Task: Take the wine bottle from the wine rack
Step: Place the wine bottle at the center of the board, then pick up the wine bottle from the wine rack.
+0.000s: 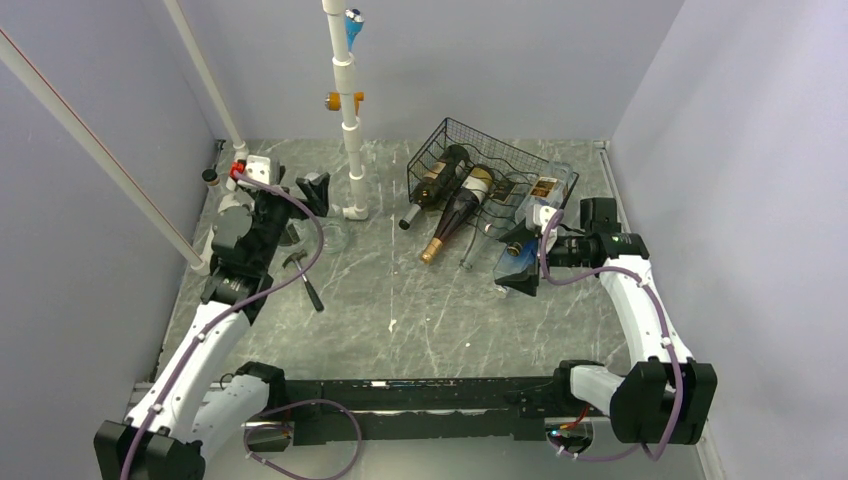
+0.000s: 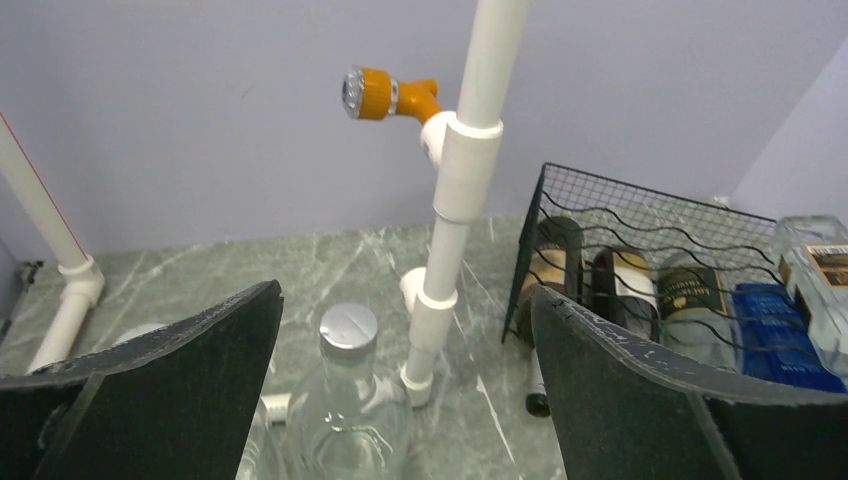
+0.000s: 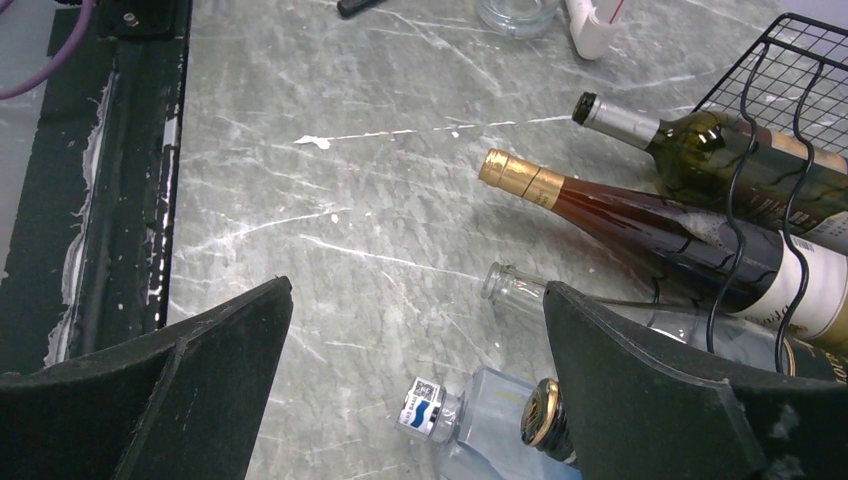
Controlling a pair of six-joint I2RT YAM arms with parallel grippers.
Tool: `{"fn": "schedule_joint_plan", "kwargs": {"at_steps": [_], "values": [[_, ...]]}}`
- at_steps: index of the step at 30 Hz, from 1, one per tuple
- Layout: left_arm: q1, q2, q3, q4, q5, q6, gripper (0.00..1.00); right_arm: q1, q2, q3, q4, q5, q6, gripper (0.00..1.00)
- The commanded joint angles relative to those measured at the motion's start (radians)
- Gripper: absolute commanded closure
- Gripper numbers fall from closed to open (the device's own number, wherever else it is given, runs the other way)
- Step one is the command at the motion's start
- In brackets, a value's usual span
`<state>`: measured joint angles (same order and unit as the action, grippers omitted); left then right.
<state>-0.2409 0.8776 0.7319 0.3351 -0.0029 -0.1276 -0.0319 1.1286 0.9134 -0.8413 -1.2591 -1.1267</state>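
Two sets of jaws, both spread wide and holding nothing. My right gripper [image 3: 418, 290] hangs low over the table [image 3: 350, 150], just in front of the wine rack [image 3: 760, 60]. My left gripper [image 2: 405, 295] is well apart from it on the other side, high over the table and short of an upright clear bottle [image 2: 347, 400] beside the white pipe post [image 2: 450, 200], with its pads clear of the glass.

The wine bottle [image 3: 640, 215] I take to be mine is the dark one with the gold foil neck. It lies on its side in the rack's lower row, its body under the wavy wire and its neck sticking out over the table towards me. A green bottle [image 3: 700, 140] lies close beside it. On the other side an empty clear neck [image 3: 510, 285] pokes out, and nearer still lie a blue-capped bottle [image 3: 470, 420] and a gold stopper [image 3: 540, 412], almost under my right finger.

Trouble comes from the crowding, I judge. If I close on the smooth, tapering neck, it may slip through my pads. If I pull at an angle, the wire may catch the label or shoulder and drag the whole rack along. A low approach could also knock the blue-capped bottle and set it rolling. On the left, a careless move down could topple the standing bottle.
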Motion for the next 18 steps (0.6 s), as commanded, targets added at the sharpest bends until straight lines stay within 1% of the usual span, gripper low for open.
{"fn": "schedule_joint_plan", "kwargs": {"at_steps": [1,6,9,13,18], "values": [[0.000,-0.051,0.061,-0.165,0.068,-0.076,0.00,-0.021,-0.027,0.019,-0.028,-0.055,-0.034,0.00],[0.000,-0.082,0.086,-0.262,0.131,-0.149,0.00,-0.043,-0.040,0.044,-0.075,-0.073,-0.044,0.00],[0.000,-0.096,0.096,-0.294,0.195,-0.201,0.00,-0.063,-0.049,0.060,-0.104,-0.088,-0.053,0.00],[0.000,-0.125,0.064,-0.254,0.275,-0.280,0.01,-0.093,-0.061,0.076,-0.133,-0.100,-0.052,0.00],[0.000,-0.143,0.011,-0.166,0.358,-0.395,0.01,-0.141,-0.084,0.098,-0.162,-0.124,-0.034,0.00]]}}
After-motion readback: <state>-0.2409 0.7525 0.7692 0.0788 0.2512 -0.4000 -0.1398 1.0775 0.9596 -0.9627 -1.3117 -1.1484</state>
